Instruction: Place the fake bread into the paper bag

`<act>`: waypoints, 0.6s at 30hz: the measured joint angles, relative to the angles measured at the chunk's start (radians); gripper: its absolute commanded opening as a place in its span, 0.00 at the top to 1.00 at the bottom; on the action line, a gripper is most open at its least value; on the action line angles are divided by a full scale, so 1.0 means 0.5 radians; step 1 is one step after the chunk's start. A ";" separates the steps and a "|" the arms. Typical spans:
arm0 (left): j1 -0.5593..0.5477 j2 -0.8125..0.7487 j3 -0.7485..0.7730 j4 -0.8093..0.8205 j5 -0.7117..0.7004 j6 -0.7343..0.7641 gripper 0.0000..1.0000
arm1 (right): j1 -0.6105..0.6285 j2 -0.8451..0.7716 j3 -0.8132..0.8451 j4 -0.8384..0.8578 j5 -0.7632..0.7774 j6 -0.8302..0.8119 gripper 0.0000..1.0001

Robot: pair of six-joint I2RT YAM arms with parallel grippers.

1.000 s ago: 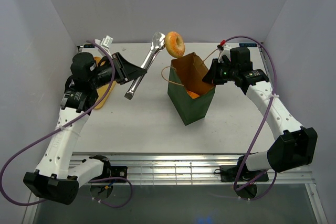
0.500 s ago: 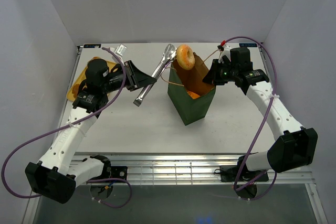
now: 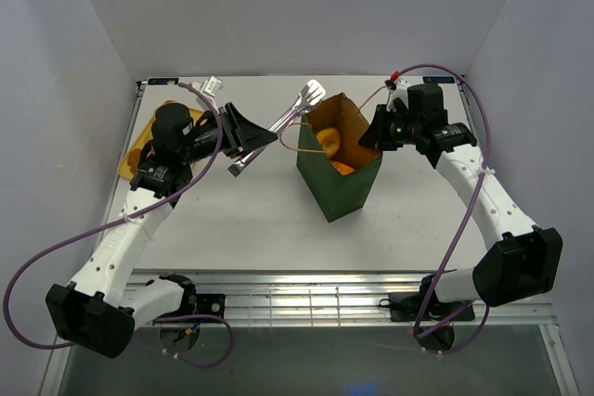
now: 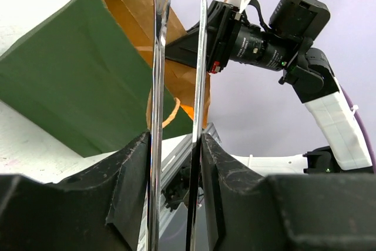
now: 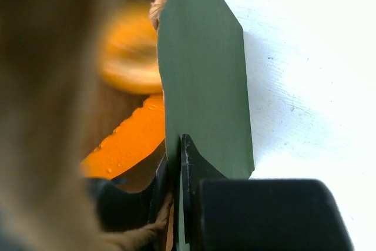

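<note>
While the paper bag [image 3: 340, 187] is standing upright near the middle of the tabletop [image 3: 251, 224], its mouth is gaping open and showing the brown inside. The fake bread [image 3: 327, 140] is lying inside that bag: one orange round piece is showing high against the inner wall, blurred in the right wrist view [image 5: 126, 57], and a second orange piece is sitting lower, at the bottom [image 3: 342, 168] [image 5: 130, 139].

The left tool [image 3: 251, 134] is clamping the metal tongs [image 3: 293, 110] partway along their length, its fingers [image 4: 130, 171] pressing on the two blades from outside. The tongs [image 4: 157, 86] are pointing toward the bag's left rim, with their tips hanging just above it. The blades are standing apart at the tips and are carrying nothing between them.

The right tool [image 3: 373, 134] is pinching the bag's right wall near the rim; in the right wrist view its jaws [image 5: 176, 163] are closing tightly on the green paper [image 5: 202, 86], one inside and one outside.

A tan string handle [image 3: 290, 134] is looping out from the bag's left side. A yellow tray [image 3: 137, 150] is lying at the tabletop's left edge, partly hidden beneath the left arm.
</note>
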 measured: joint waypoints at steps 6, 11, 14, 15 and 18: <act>0.000 0.000 -0.003 -0.001 -0.027 0.003 0.52 | -0.001 -0.001 0.000 -0.002 0.000 0.000 0.86; 0.000 -0.018 -0.002 -0.029 -0.075 0.037 0.51 | -0.001 -0.001 0.000 -0.002 0.000 -0.001 0.83; 0.000 -0.071 0.011 -0.106 -0.131 0.085 0.51 | -0.001 -0.001 0.000 -0.004 0.001 -0.002 0.76; 0.000 -0.096 0.024 -0.143 -0.161 0.108 0.51 | -0.001 -0.001 0.000 -0.006 0.002 -0.002 0.73; 0.000 -0.202 0.068 -0.259 -0.293 0.197 0.51 | 0.000 -0.002 0.000 -0.017 0.002 -0.005 0.63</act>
